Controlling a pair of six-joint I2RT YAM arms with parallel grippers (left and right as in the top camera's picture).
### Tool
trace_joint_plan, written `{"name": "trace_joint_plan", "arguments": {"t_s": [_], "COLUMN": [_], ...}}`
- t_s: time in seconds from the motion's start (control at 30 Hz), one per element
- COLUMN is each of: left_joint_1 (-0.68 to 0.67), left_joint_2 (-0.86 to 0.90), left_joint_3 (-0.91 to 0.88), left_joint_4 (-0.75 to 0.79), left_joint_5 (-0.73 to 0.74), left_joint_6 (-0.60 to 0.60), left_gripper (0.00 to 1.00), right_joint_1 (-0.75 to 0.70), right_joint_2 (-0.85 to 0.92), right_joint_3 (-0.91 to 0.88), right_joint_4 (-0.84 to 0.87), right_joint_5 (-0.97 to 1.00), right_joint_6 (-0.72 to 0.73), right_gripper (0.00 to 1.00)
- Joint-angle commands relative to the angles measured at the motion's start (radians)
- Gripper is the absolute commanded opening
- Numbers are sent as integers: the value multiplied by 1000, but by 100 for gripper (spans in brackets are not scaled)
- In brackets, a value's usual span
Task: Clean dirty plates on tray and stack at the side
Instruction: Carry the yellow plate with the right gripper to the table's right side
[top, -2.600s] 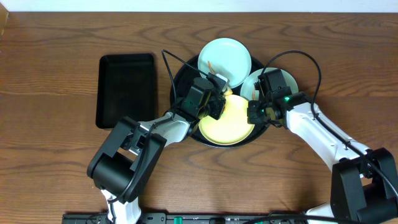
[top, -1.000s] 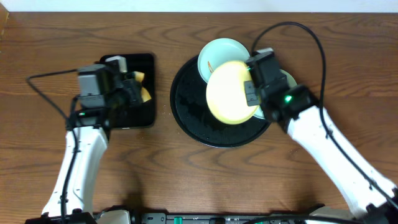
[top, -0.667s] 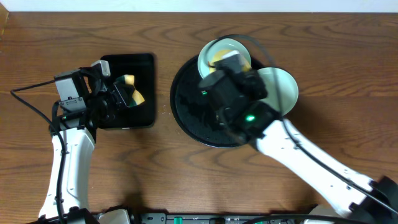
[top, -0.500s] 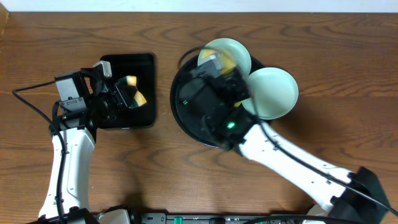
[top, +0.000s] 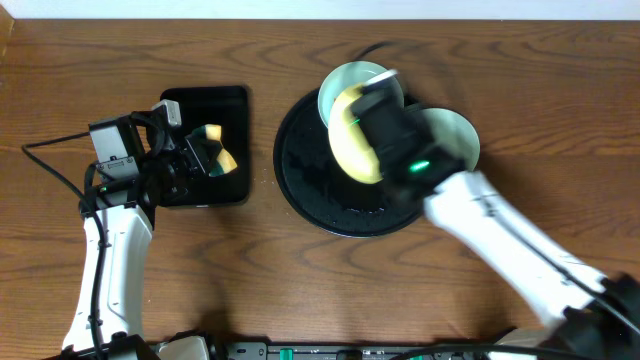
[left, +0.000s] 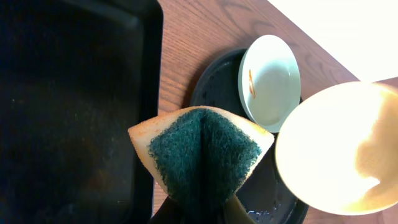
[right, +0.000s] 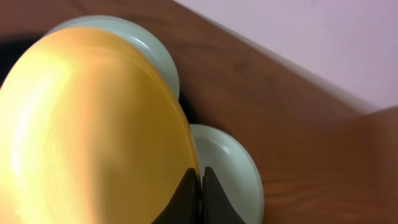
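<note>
L fingers (left: 174, 218) pinch folded sponge (left: 202, 155) over rect black tray (top: 190, 110); R fingers (right: 186, 202) clamp yellow plate (right: 93, 124) by rim, tilted above round tray (top: 310, 195)

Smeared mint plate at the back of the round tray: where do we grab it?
Pinch the raised rim from above, one finger inside, one outside. The mint plate lies face up and shallow on the tray, so only its rim offers an edge. Probably the far side: clear of the orange smear, and the yellow plate hangs over the near side.
</note>
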Motion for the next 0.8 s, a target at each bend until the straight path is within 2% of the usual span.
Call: {"name": "trace_joint_plan", "arguments": {"t_s": [0.0, 0.13, 0.3, 0.37, 0.5, 0.77], "left_joint_1": [5, 5, 5, 5, 5, 5], "left_joint_2": [6, 6, 6, 6, 6, 6], "left_joint_3": [-2, -2, -2, -2, -2, -2], "left_joint_4": [0, -9, -11, -12, -25, -30], "left_joint_5": [16, 16, 16, 16, -2, -18], "left_joint_6": [-5, -5, -5, -5, 0, 3], "left_gripper": [8, 8, 8, 8, 8, 8], "right_joint_1": [-270, -576, -937, -1019, -1117, -1155], "right_joint_2": [-114, -111, -28, 16, 135, 338], "right_joint_3": [11, 10, 10, 9, 8, 8], "right_joint_4": [-4, -25, -83, -89, -86, -6], "right_joint_5": [-505, -754, -798, -798, -797, -797], "right_joint_6": [169, 189, 189, 189, 189, 188], "right_gripper": [1, 1, 1, 1, 1, 2]}}
